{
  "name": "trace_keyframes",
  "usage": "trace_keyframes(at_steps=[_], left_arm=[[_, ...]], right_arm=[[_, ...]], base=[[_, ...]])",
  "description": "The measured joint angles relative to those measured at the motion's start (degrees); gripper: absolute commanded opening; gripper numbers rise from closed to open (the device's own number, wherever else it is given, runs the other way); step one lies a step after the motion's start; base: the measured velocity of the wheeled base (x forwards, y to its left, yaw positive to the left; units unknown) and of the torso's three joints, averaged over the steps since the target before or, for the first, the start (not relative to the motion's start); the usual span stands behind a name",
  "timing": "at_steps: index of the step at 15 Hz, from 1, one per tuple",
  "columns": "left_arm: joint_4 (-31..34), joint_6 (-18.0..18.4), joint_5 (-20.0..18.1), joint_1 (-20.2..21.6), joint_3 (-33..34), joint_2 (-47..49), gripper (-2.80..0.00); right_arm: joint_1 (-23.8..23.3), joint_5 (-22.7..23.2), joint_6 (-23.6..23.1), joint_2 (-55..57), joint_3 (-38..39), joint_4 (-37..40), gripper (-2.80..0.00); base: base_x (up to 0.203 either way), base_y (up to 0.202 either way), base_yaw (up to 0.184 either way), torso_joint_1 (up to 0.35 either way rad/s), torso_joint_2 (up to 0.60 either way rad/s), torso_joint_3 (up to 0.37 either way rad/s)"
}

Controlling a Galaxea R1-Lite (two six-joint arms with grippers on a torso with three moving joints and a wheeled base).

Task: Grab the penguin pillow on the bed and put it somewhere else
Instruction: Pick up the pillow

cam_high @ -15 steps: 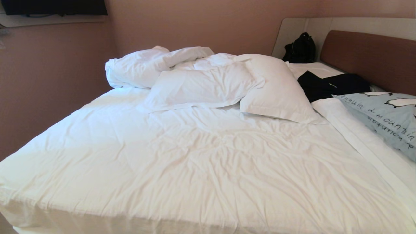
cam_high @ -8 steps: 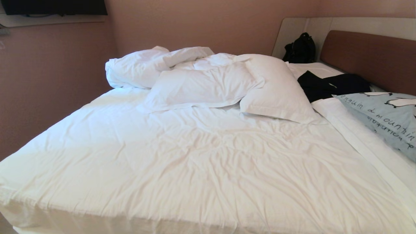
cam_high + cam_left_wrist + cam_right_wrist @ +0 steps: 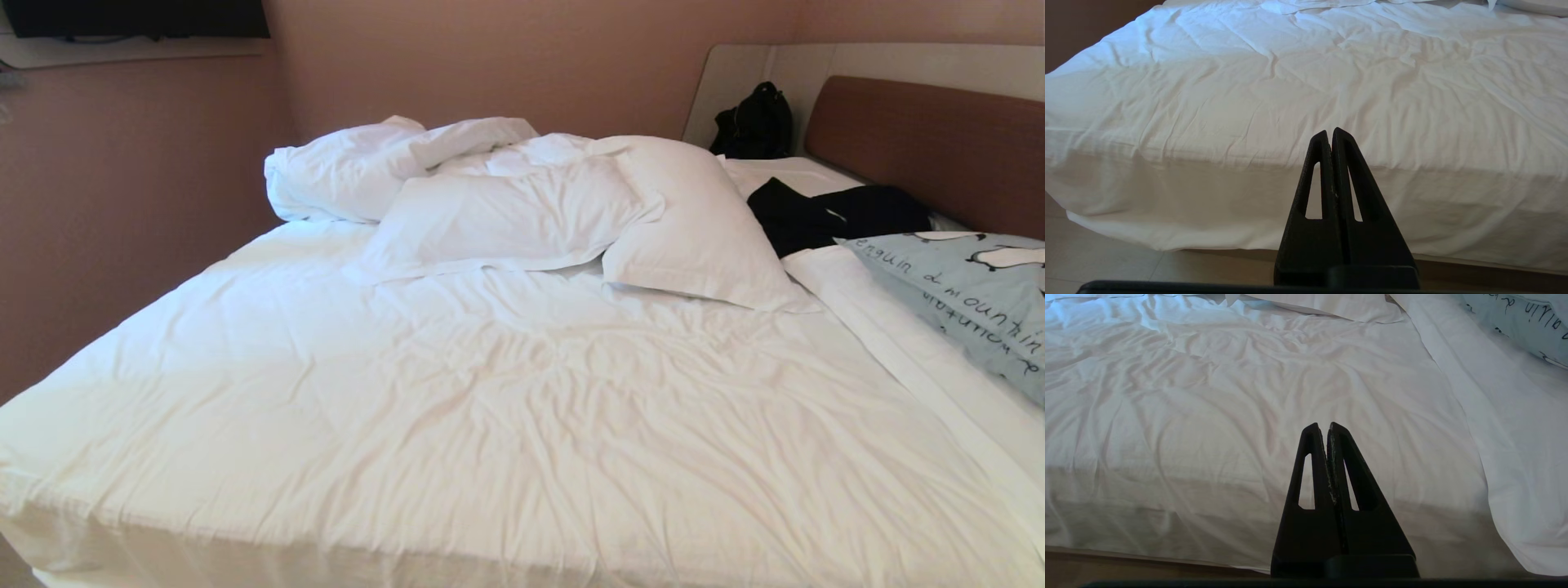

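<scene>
The penguin pillow [image 3: 971, 298], light blue with penguins and dark lettering, lies at the far right of the bed [image 3: 457, 425], near the brown headboard; the picture's right edge cuts it off. A corner of the penguin pillow [image 3: 1527, 322] also shows in the right wrist view. My right gripper [image 3: 1326, 425] is shut and empty, low by the bed's near edge, well short of the pillow. Shut and empty too, my left gripper [image 3: 1329, 132] points at the bed's front side. Neither arm shows in the head view.
Two plain white pillows [image 3: 522, 216] and a bunched white duvet [image 3: 367, 163] lie at the back of the bed. A dark garment [image 3: 824, 216] lies beside the penguin pillow, a black bag [image 3: 755, 122] stands in the corner. Tiled floor [image 3: 1126, 265] runs under the bed's edge.
</scene>
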Motion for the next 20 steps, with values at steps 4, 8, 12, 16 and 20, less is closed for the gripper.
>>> trace_keyframes(at_steps=[4, 8, 12, 16, 20], left_arm=[[0.0, 0.0, 0.0, 0.0, 0.0, 0.0, -2.8], [0.0, 0.0, 0.0, 0.0, 0.0, 0.0, -2.8], [0.0, 0.0, 0.0, 0.0, 0.0, 0.0, -2.8], [0.0, 0.0, 0.0, 0.0, 0.0, 0.0, -2.8], [0.0, 0.0, 0.1, 0.0, 0.0, 0.0, -2.8]], right_arm=[[0.0, 0.0, 0.0, 0.0, 0.0, 0.0, -2.8], [0.0, -0.1, 0.0, 0.0, 0.0, 0.0, -2.8], [0.0, -0.1, 0.1, 0.0, 0.0, 0.0, -2.8], [0.0, 0.0, -0.1, 0.0, 0.0, -0.1, -2.8], [0.0, -0.1, -0.2, 0.0, 0.0, -0.1, -2.8]], base=[[0.0, 0.0, 0.0, 0.0, 0.0, 0.0], [0.0, 0.0, 0.0, 0.0, 0.0, 0.0], [0.0, 0.0, 0.0, 0.0, 0.0, 0.0], [0.0, 0.0, 0.0, 0.0, 0.0, 0.0], [0.0, 0.0, 0.0, 0.0, 0.0, 0.0]])
